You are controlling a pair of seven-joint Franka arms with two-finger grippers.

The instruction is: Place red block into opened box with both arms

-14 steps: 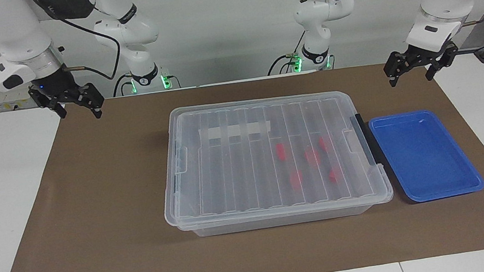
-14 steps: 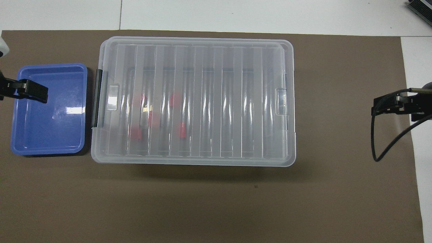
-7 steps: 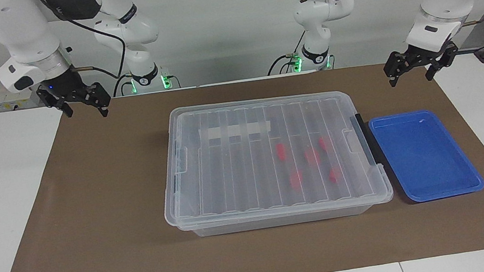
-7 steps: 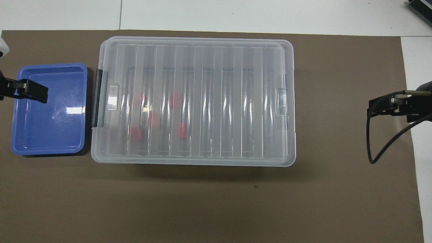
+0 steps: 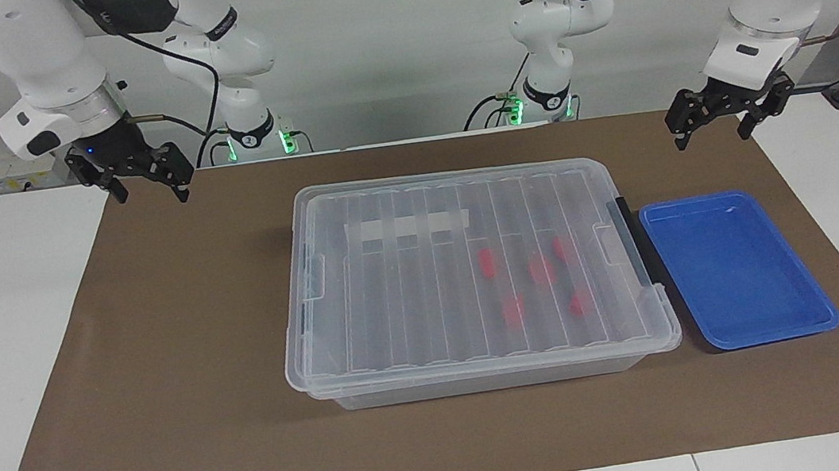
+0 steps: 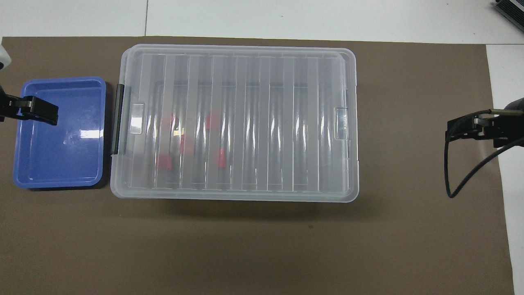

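The box point(image 5: 409, 285) point(image 6: 262, 123) stands in the middle of the brown mat with its ribbed clear lid lying flat on top. Several red blocks point(image 5: 541, 271) point(image 6: 187, 144) show through the lid, inside the box toward the left arm's end. My left gripper point(image 5: 712, 138) point(image 6: 45, 116) hangs open and empty in the air over the left arm's end of the mat, by the blue tray. Over the right arm's end of the mat, my right gripper point(image 5: 150, 196) point(image 6: 460, 131) is raised, also open and empty. Neither gripper touches the box.
A shallow blue tray point(image 5: 790, 322) point(image 6: 24, 176) with nothing in it lies on the mat beside the box's dark latch point(image 5: 632, 241). The brown mat point(image 5: 165, 379) covers most of the white table. A black cable loops below the right gripper.
My right gripper has barely moved. The left gripper, the box and the blocks have not moved.
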